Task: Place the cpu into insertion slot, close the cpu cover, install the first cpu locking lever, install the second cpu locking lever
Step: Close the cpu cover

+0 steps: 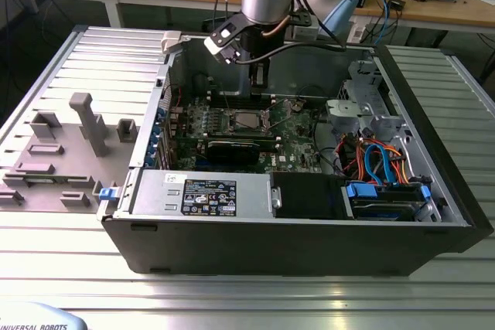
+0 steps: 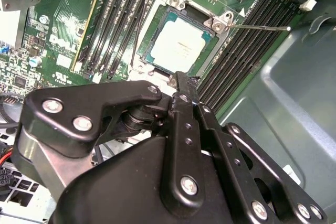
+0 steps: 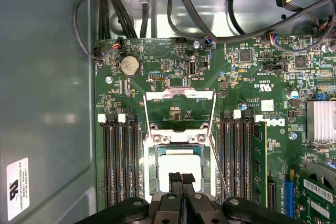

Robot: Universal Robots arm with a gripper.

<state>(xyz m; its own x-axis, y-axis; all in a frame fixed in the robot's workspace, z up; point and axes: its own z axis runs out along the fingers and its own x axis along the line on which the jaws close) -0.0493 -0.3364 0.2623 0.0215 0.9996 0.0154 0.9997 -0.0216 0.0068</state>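
**CPU seated, cover up: handling notes**

Nearest the lens in the first wrist view is my black metal gripper [image 3: 181, 180]. Its fingertips are together and clamp nothing I can see. It sits over the near edge of the small square cpu with the silvery-grey metal top [image 3: 181, 160]. I cannot tell whether the tips touch it.

The cpu lies flat inside the square silver-rimmed insertion slot [image 3: 153, 171] on the green circuit board [image 3: 173, 66]. The silver hinged cpu cover frame [image 3: 180, 97] stands open beyond the slot. The thin wire locking lever [image 2: 260, 27] sticks out free in the second wrist view.

Judgement:
- **Cpu:** light, rigid and smooth-topped, so probably slippery, with delicate contacts beneath. Take it by opposite edges only, with no downward force.
- **Cover:** thin, stiff sheet. Push at its free edge.
- **Lever:** springy wire. Hook it near its end.
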